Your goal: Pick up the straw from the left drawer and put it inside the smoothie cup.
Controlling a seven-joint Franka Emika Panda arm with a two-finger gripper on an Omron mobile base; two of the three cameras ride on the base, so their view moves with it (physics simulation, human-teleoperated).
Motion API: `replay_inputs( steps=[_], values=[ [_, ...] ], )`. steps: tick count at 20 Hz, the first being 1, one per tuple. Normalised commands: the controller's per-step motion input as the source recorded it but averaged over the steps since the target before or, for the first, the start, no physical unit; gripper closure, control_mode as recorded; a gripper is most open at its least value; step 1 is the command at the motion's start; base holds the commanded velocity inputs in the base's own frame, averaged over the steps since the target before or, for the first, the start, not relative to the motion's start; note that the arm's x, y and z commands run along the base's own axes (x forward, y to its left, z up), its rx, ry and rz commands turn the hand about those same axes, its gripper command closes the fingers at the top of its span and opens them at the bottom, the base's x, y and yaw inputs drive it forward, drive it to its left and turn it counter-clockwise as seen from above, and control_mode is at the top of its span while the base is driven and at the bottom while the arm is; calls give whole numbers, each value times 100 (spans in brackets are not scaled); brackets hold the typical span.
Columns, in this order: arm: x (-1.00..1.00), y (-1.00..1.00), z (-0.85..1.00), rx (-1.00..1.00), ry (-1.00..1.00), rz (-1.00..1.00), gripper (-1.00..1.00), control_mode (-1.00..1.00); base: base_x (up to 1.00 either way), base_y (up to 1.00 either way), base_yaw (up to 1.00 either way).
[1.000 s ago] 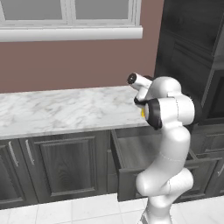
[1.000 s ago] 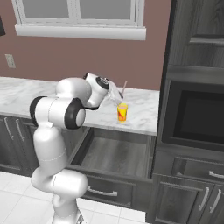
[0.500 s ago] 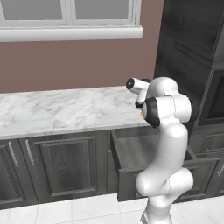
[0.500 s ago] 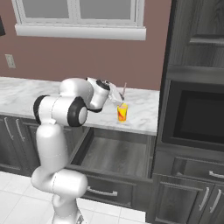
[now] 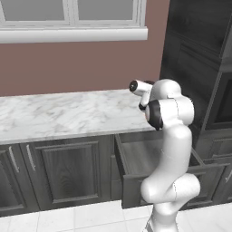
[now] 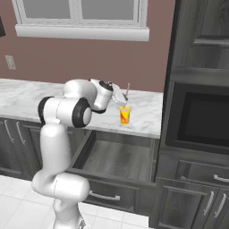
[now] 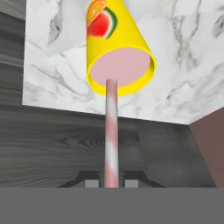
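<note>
Compared with a second ago, the arm is sitting slightly lower and nearer the smoothie cup (image 6: 125,115), with the wrist rolling a little while the base cameras are staying put. The gripper (image 7: 111,180) is clamping the straw (image 7: 110,131) near one end, its jaws pressing against both sides of the thin pink stick, as the hand view is showing.

Taking the smoothie cup as the landmark: it is standing upright on the marble surface (image 6: 27,94), just behind the open left drawer (image 6: 117,156) and near the tall dark cabinet (image 6: 201,89). In the right base view the gripper (image 6: 121,99) is hovering just above and slightly to the window side of the cup, and the straw (image 6: 127,89) is poking up beside the hand. In the left base view the arm's body is blocking the cup, and only the wrist (image 5: 138,87) is showing over the surface.

The relation that is deciding the next move is the straw's long axis. In the hand view it is running straight from the gripper toward the cup's open mouth, its free tip lying over the near rim against the pink filling. Whether the tip is already below the rim or just above it cannot be told. Judging from this, the straw is looking lined up, and the remaining work is probably a push along that axis before letting go; a sideways drift could nudge the light cup over.
</note>
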Motion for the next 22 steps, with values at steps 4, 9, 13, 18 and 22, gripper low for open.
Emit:
replay_inputs(
  steps=[4, 9, 13, 18, 22],
  values=[
    [13, 0, -10, -3, 0, 0, 100, -100, 0, 0, 0],
    [13, 0, -20, -3, 0, 0, 100, -100, 0, 0, 0],
    [10, 0, -27, -4, 0, 0, 100, -100, 0, 0, 0],
    [16, 0, -21, -3, 0, 0, 100, -100, 0, 0, 0],
    [19, 0, -14, -2, 0, 0, 100, -100, 0, 0, 0]
  ],
)
